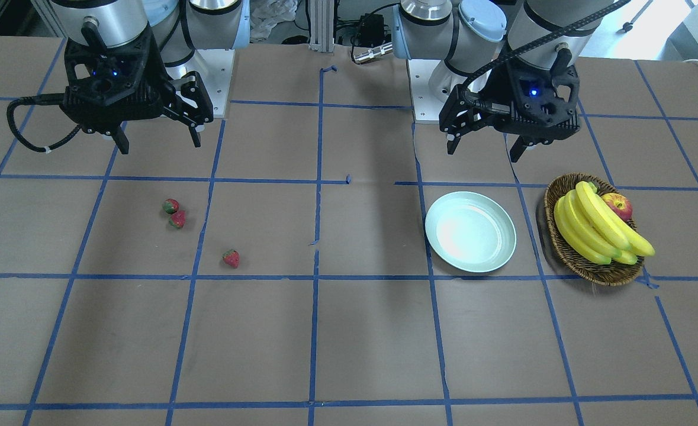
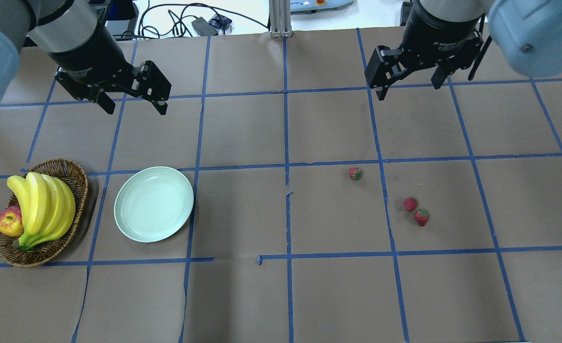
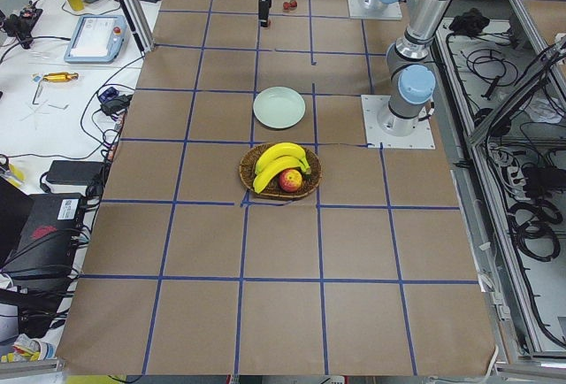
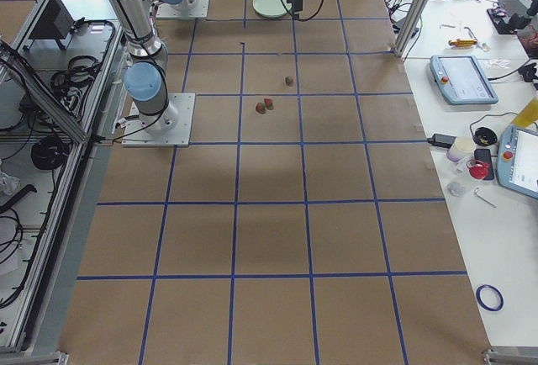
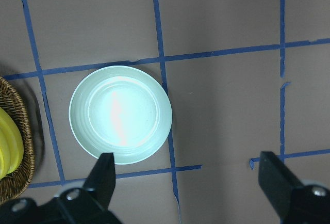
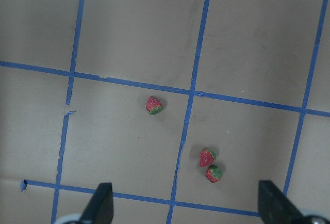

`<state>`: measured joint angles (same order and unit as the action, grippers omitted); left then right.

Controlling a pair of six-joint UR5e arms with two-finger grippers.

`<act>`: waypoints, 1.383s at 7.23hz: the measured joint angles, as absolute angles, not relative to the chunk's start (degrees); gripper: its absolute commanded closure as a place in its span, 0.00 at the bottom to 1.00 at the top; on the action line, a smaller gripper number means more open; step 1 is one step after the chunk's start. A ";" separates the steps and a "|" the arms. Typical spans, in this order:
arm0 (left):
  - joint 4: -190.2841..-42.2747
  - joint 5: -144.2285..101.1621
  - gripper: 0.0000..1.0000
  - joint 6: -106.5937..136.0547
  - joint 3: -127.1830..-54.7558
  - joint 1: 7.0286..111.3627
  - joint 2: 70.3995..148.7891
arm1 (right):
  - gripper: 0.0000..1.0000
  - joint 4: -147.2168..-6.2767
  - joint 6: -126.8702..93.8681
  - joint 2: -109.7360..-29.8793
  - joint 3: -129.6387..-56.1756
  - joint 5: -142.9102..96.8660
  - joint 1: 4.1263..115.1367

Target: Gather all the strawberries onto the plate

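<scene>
The left pincer (image 2: 134,108) hangs above the surface (image 2: 242,214) beyond the plate (image 2: 153,204), spread wide and gripping nothing. The right pincer (image 2: 409,90) hangs the same way, wide apart and holding nothing, over the far side. The strawberries (image 2: 410,204) lie on the surface on the robot's right, two just beside each other and one alone nearer the middle, all well apart from the plate. Left of the plate sits a wicker basket (image 2: 73,174) with bananas (image 2: 42,205) and an apple (image 2: 9,222).

Brown paper (image 2: 328,305) is covering your worktop (image 2: 242,305), blue tape (image 2: 285,119) is gridding it; a white bench is flanking the side opposite your arms, carrying your teach pendants (image 4: 458,79).
</scene>
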<state>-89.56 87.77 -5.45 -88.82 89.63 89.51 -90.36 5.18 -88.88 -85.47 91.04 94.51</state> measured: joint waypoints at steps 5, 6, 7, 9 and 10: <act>-89.67 87.97 0.00 -5.53 -88.98 89.65 89.45 | 0.00 -90.76 0.78 -88.87 -85.63 90.00 94.43; -89.73 88.00 0.00 -5.58 -89.00 89.65 89.46 | 0.00 -90.78 0.51 -88.89 -85.74 90.01 94.41; -89.81 88.04 0.00 -5.65 -89.02 89.65 89.47 | 0.00 -90.79 0.43 -88.88 -85.79 90.03 94.40; -89.84 88.06 0.00 -5.71 -89.02 89.65 89.50 | 0.00 -90.79 0.42 -88.86 -85.70 90.07 94.39; -89.85 88.07 0.00 -5.71 -88.98 89.65 89.53 | 0.00 -90.77 0.49 -88.86 -85.68 90.18 94.39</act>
<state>-89.85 88.07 -5.71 -88.98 89.65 89.53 -90.77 0.49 -88.86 -85.68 90.18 94.39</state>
